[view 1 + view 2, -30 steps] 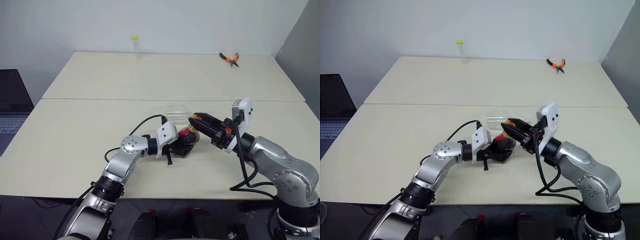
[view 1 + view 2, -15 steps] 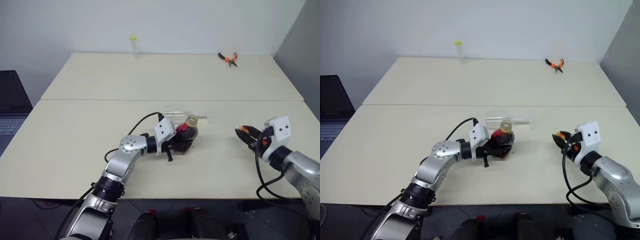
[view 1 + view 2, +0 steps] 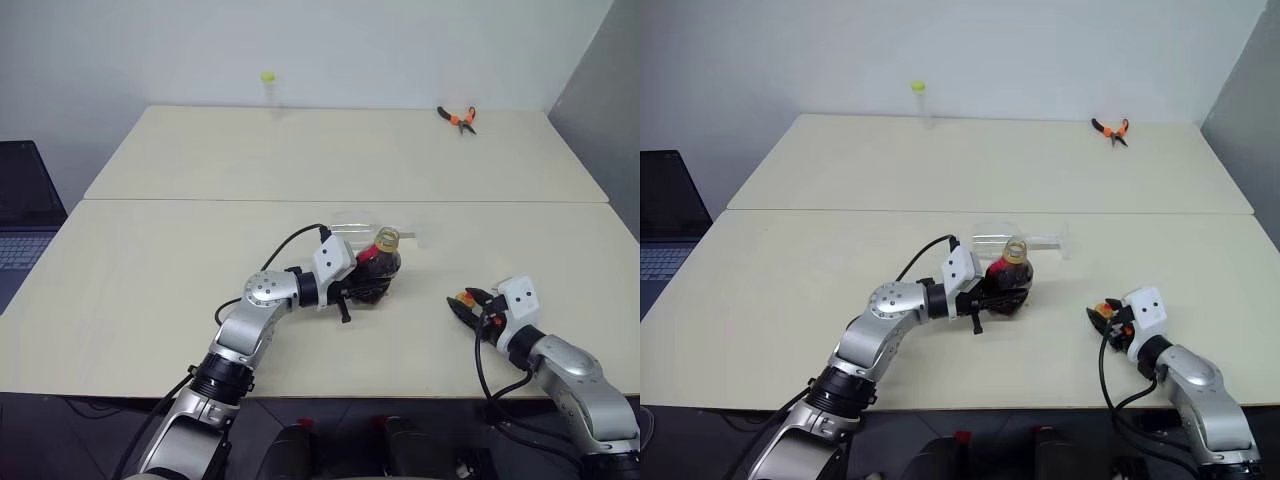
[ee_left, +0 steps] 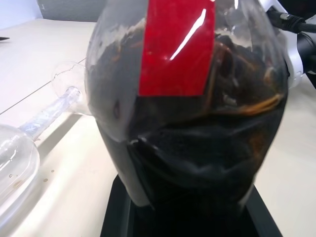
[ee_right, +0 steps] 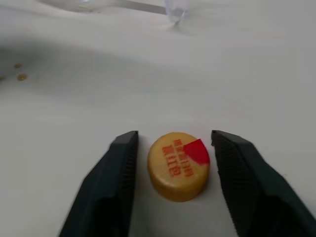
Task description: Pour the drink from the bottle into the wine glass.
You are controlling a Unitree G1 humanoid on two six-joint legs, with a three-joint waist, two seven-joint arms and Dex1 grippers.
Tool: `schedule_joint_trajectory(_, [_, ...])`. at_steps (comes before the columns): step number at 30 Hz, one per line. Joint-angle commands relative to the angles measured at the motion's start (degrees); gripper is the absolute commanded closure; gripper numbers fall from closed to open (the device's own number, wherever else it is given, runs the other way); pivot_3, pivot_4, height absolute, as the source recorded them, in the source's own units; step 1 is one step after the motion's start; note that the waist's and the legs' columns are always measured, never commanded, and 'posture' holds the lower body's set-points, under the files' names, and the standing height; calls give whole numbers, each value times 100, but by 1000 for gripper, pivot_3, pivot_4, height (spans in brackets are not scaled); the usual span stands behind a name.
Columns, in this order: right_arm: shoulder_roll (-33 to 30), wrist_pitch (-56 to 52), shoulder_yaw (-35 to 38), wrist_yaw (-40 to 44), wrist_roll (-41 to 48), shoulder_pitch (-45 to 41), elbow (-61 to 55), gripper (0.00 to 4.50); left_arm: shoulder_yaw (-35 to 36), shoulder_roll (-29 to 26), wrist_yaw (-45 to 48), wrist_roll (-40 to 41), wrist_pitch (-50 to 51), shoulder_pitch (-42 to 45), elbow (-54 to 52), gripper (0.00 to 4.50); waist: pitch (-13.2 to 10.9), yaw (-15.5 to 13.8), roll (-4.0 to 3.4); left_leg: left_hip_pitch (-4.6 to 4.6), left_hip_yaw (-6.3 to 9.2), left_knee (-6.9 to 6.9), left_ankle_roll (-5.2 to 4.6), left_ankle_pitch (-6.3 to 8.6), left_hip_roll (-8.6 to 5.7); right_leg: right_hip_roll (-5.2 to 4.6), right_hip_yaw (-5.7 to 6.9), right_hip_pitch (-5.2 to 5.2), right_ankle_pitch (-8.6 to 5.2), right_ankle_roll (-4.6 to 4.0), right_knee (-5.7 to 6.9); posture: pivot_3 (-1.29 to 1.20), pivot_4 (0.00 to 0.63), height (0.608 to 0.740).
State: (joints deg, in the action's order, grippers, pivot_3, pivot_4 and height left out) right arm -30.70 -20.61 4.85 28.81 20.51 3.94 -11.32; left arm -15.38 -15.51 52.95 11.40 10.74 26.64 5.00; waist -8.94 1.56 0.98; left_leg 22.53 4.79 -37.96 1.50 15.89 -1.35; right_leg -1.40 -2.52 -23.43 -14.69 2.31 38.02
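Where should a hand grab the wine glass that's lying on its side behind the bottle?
Probably by the thin stem, coming straight down from above. The wine glass lies flat on the table, stem pointing to the robot's right, away from the bottle held by the left hand; the round bowl looks too wide and slippery.

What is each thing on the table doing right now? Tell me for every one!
bottle: uncapped, upright, held, dark drink inside.
yellow cap: off, lying on the table between open fingers.
wine glass: lying on its side, empty.
left gripper: shut on the bottle.
right gripper: open around the cap.
pliers: lying at the far edge.
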Motion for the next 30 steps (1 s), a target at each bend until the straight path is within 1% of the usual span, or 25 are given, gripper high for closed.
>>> schedule_joint_trajectory(1, [24,-204,240,125,241,111,-114,600,180,69,-115,112,-162,40,-201,3857,0,0,0,-3,0,0,0,0,0,0,0,4,0,0,-1,0,150,740])
schedule_joint_trajectory(2, [26,-243,271,185,329,143,-188,270,209,77,-179,98,-182,27,-201,3857,0,-5,0,-4,1,0,0,0,-1,-1,0,5,0,0,-2,0,150,740])
schedule_joint_trajectory(6, [64,-42,461,60,317,178,-688,241,482,139,-650,96,-208,-72,-263,3857,0,-13,-1,-5,10,0,0,0,-1,-3,-1,6,0,0,-1,0,150,740])
schedule_joint_trajectory(10, [-97,-92,454,-9,312,-150,-1713,241,1164,272,-1607,52,-258,-171,-231,3857,-2,11,-3,-7,23,2,0,0,3,-1,-3,3,0,1,2,0,150,740])
schedule_joint_trajectory(13, [-330,-509,115,193,508,-534,-2388,241,1561,276,-2206,-45,-360,-207,-101,3857,-2,21,-3,-7,31,3,0,0,5,2,-2,-1,0,1,4,0,150,740])
schedule_joint_trajectory(17, [-470,-1288,-618,434,952,-1703,-2988,241,2064,137,-2995,-319,-840,-84,437,3857,-2,13,-2,-7,36,0,2,1,1,0,2,2,0,0,0,0,150,740])
schedule_joint_trajectory(19, [-483,-1495,-855,485,970,-2037,-3000,241,2199,107,-3213,-369,-1013,6,718,3857,-2,-13,1,-6,42,0,2,1,-1,-1,7,2,0,0,-1,0,150,740])
schedule_joint_trajectory(23, [-221,-1658,-1534,453,638,-2789,-2615,241,2503,-82,-3598,-474,-1574,391,1818,3857,-1,-98,5,7,56,-6,5,0,-12,-13,21,0,0,0,-6,0,150,740])
schedule_joint_trajectory(30, [91,-1441,-2011,537,153,-3239,-2115,241,2683,-312,-3892,-577,-2427,1104,3490,3858,-1,-139,7,15,53,-9,21,-10,-22,-23,20,-13,0,0,-3,0,150,740])
